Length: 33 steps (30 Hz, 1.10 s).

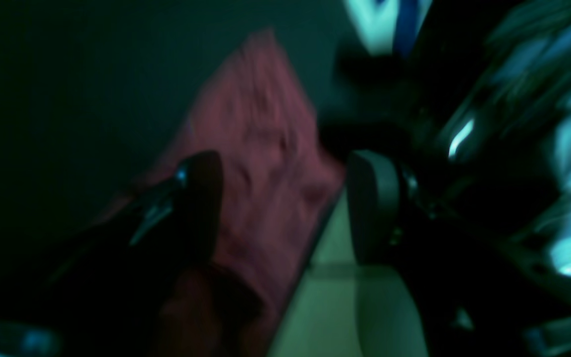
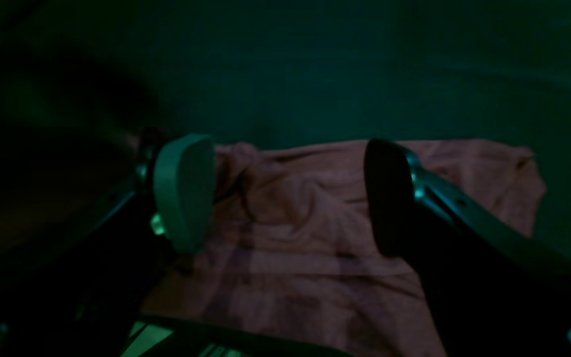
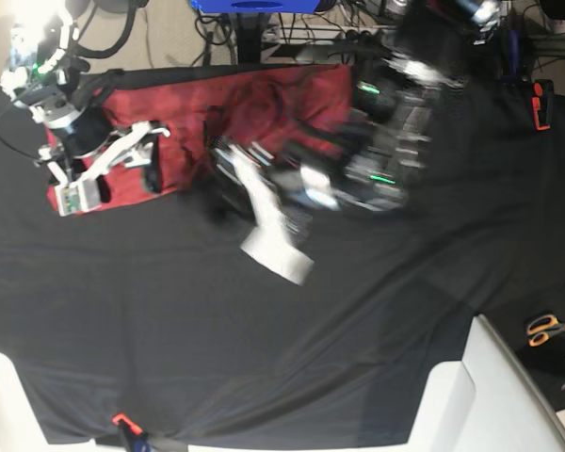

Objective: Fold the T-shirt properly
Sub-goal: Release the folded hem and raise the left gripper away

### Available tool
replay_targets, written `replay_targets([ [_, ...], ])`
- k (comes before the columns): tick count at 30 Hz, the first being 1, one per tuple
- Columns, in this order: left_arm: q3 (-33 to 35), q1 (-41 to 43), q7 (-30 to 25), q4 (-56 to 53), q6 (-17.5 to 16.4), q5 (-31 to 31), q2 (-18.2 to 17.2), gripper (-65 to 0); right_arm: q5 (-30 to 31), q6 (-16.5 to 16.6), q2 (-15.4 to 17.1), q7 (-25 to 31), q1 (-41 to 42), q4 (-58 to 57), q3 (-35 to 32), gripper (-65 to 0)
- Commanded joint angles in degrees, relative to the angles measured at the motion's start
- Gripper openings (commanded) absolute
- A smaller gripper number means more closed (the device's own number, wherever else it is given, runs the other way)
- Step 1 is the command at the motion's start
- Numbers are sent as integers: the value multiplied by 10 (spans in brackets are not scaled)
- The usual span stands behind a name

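On the black tablecloth (image 3: 264,330), crumpled red T-shirt (image 3: 254,99) beneath both grippers' fingers (image 2: 184,191), each pair apart, empty.

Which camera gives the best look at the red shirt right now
The base view: it shows the brick-red knit T-shirt whole on the black tablecloth. The right wrist view gives only a dim wrinkled patch; the left wrist view is blurred.

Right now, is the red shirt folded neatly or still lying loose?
Not neatly folded. The brick-red knit T-shirt lies as a long wrinkled band on the black tablecloth; the right wrist view shows rumpled folds.
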Motion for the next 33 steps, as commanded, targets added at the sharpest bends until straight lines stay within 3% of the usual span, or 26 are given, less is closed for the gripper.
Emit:
replay_targets([
  [1,-38,11,-10,21,-4,-7,-31,-434,6,2,10,13,1,10,1,-212],
  [3,-115,44,-9,35,-4,-7,-75,-630,6,2,18,13,1,13,-21,-212],
  [4,-148,59,-9,35,-4,-9,-97,-650,6,2,31,13,1,15,-35,-212],
  [7,-250,127,-9,32,-4,-7,-157,-650,6,2,79,13,3,25,-106,-279],
  [10,-370,207,-9,32,-6,-7,-191,-650,6,1,135,13,21,27,-199,-438],
  [13,-496,274,-9,32,-6,-1,-196,-650,6,-3,173,-4,51,24,-292,-639],
  [15,-562,305,-9,33,-6,29,-192,-650,5,-3,178,-38,79,26,-342,-642],
  [19,-618,329,-9,33,-6,115,-171,-650,5,-11,170,-102,149,8,-428,-645],
  [21,-633,331,-9,33,-9,156,-153,-650,5,-47,156,-132,185,-13,-469,-645],
  [26,-641,325,-9,33,-85,210,-117,-650,5,-212,112,-233,270,-81,-575,-645],
  [29,-636,319,-9,32,-86,213,-106,-650,5,-303,75,-287,288,-115,-605,-645],
  [33,-636,311,-9,14,-86,213,-105,-650,6,-367,25,-309,284,-163,-606,-645],
])
